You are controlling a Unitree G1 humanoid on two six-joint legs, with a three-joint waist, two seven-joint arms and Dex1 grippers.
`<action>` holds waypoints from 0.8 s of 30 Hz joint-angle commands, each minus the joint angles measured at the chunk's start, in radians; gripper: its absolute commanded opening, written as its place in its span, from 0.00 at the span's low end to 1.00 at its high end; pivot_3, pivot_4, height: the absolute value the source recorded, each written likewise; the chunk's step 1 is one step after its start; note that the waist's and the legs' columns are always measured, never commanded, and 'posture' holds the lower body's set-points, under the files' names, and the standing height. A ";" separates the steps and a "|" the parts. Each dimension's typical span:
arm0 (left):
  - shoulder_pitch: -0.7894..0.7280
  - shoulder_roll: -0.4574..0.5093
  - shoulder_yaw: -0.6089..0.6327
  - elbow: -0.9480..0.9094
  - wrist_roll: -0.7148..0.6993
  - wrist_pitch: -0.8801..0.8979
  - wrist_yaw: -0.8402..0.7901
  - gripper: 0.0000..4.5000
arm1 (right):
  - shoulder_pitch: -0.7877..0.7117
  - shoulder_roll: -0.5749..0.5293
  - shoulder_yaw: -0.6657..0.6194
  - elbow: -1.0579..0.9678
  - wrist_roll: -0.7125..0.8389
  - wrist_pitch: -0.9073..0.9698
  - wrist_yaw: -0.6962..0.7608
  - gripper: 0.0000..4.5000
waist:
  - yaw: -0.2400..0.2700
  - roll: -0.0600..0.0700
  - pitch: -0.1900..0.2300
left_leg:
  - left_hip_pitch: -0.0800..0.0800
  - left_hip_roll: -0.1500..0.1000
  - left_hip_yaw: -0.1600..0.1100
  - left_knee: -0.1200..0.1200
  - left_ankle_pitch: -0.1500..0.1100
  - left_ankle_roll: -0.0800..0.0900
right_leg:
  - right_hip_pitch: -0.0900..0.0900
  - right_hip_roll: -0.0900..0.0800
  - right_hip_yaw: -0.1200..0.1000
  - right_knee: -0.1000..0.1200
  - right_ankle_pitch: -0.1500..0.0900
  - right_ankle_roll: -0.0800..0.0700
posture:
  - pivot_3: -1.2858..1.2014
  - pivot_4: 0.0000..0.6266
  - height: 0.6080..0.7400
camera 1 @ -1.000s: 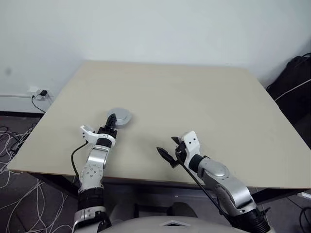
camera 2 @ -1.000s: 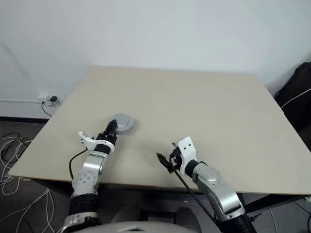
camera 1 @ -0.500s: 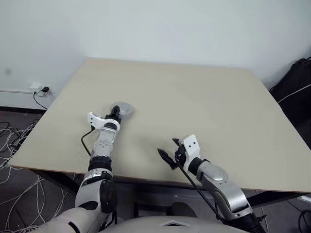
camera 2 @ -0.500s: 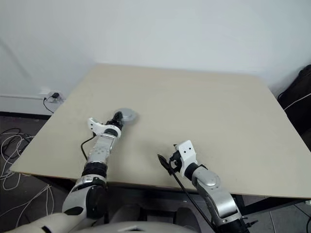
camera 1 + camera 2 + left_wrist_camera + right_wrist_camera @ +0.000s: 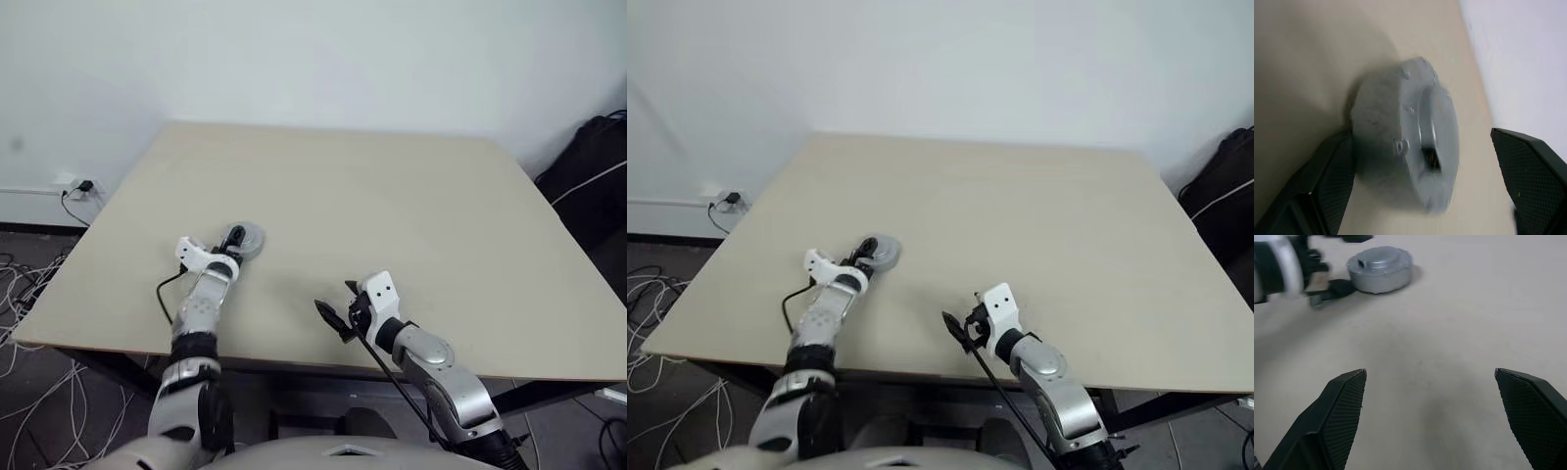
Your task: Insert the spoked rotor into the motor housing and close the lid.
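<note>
The left gripper [image 5: 1425,196] stands spread around the round grey metal motor housing [image 5: 1400,147], capped by the flat grey lid [image 5: 1437,142]; whether a finger touches it is hard to tell. The spoked rotor is hidden. The assembly rests on the beige table [image 5: 392,215]. The right gripper [image 5: 1430,416] hangs open, well apart.

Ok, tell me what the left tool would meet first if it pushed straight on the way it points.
The left tool, open, has the closed grey motor housing right between its fingers, so it would meet that first, almost at once.
</note>
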State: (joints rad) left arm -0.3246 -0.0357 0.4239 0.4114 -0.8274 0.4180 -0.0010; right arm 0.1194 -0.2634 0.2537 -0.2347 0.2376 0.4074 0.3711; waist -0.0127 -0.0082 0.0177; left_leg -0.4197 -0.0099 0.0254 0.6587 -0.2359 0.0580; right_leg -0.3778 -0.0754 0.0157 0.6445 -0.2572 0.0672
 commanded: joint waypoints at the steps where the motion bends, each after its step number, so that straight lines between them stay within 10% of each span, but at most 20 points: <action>1: 0.153 0.015 -0.057 -0.197 0.012 0.157 0.049 0.99 | -0.016 0.009 -0.017 -0.021 0.000 0.008 0.002 1.00 | -0.001 0.002 -0.005 | 0.002 0.000 0.000 -0.001 0.000 0.000 | 0.002 -0.001 0.000 0.000 0.000 -0.001 | 0.52 0.00 1.00; 10: 0.606 0.181 -0.374 -0.654 0.420 -0.105 -0.106 0.99 | -0.002 0.067 -0.049 0.022 -0.069 -0.102 -0.083 1.00 | -0.011 0.009 -0.014 | 0.008 0.000 0.004 -0.011 0.000 -0.001 | 0.001 -0.005 0.007 0.000 -0.006 -0.010 | 0.52 0.00 1.00; 14: 0.682 0.171 -0.459 -0.633 0.715 -0.401 -0.013 0.99 | 0.007 0.109 -0.069 0.087 -0.152 -0.281 -0.164 1.00 | 0.004 0.011 -0.013 | 0.005 0.000 0.004 -0.011 0.000 -0.001 | -0.002 -0.006 0.006 0.000 -0.006 -0.010 | 0.52 0.00 1.00; 24: 0.745 0.047 -0.504 -0.530 0.944 -0.713 0.160 0.99 | 0.084 0.185 -0.144 0.282 -0.266 -0.634 -0.345 1.00 | 0.003 0.013 -0.011 | 0.003 0.001 0.006 -0.013 0.000 -0.001 | -0.004 -0.006 0.005 -0.002 -0.007 -0.011 | 0.52 0.00 1.00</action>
State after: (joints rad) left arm 0.4362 0.0231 -0.0891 -0.1153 0.0987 -0.2486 0.1293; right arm 0.2030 -0.0912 0.1365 0.0545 -0.0287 -0.1800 0.0561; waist -0.0100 0.0052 0.0063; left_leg -0.4166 -0.0089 0.0312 0.6462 -0.2362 0.0571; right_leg -0.3820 -0.0811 0.0211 0.6431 -0.2642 0.0565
